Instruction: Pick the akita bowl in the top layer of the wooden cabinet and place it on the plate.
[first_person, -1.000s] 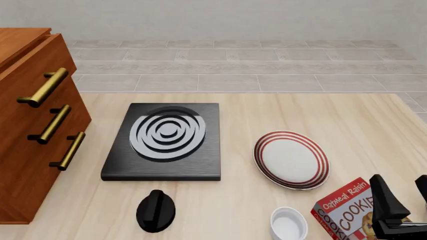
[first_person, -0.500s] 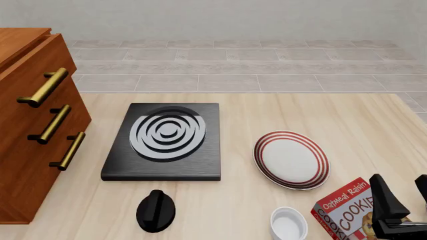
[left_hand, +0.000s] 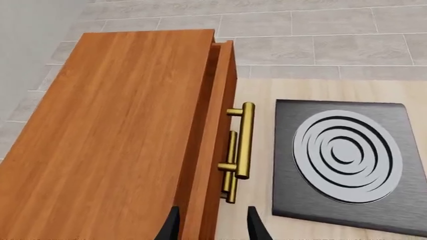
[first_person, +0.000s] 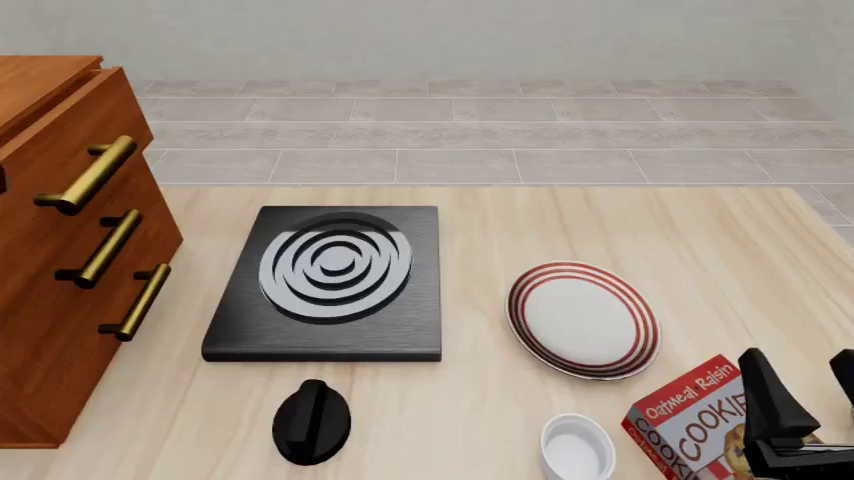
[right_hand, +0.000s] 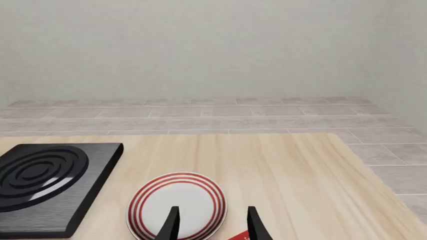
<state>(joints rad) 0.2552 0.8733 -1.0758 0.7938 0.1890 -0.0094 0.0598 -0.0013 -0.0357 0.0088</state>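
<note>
While no akita bowl shows in any view, its whereabouts cannot be told; top layer (first_person: 74, 135) of wooden cabinet (first_person: 54, 300) stands barely ajar, front edge proud of the cabinet face by a slim gap in the left wrist view, interior hidden.

Wooden cabinet at left edge of counter (first_person: 534, 220), three brass bar handles stacked down its front; top handle (left_hand: 245, 140) seen from above in the left wrist view.

Left gripper (left_hand: 213, 227) above the cabinet's near end, fingers (left_hand: 172, 227) spread, one tip over the cabinet top, the other over the gap beside the handles. Holding nothing. Only its edge visible at the left border in front view.

Right gripper (first_person: 807, 400) at near right corner, fingers (first_person: 771, 395) spread and empty, just above the cookie box (first_person: 687, 425).

Plate (first_person: 583, 319) right of centre on the counter, red rings, tilted slightly, nothing on it. Seen between the right fingers in the right wrist view.

Black stove (first_person: 331, 280) with white rings between cabinet and plate, apart from both. Black knob-like object (first_person: 311, 421) near of the stove. Small white bowl (first_person: 577, 447) near edge, just left of the cookie box, near of the plate.
</note>
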